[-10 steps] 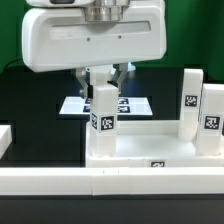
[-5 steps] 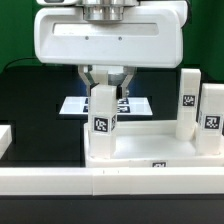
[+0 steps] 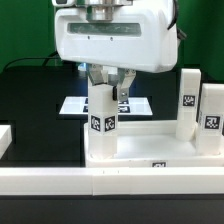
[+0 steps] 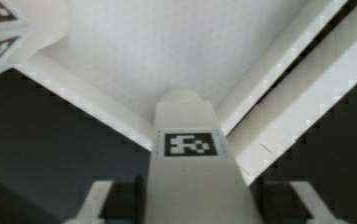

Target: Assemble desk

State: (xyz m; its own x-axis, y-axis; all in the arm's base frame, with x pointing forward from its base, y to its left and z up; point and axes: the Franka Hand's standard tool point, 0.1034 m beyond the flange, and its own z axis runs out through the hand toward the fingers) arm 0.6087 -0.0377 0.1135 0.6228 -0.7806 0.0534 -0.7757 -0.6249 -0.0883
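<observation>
Black table (image 3: 30, 110) behind, and the claw (image 3: 108, 88) is pinching a leg (image 3: 101, 112), upright on the near corner of the tabletop (image 3: 150, 150) toward the exterior view's left; two legs (image 3: 190, 100) stand opposite.

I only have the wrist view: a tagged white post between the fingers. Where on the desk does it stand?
Observer: The leg stands upright at the tabletop's corner on the exterior view's left.
Operator: Any other legs around?
Observer: Yes, a second leg and a third leg stand upright side by side at the exterior view's right.
Operator: What lies beyond the end effector?
Observer: The marker board lies flat on the black table, behind the end effector.
</observation>
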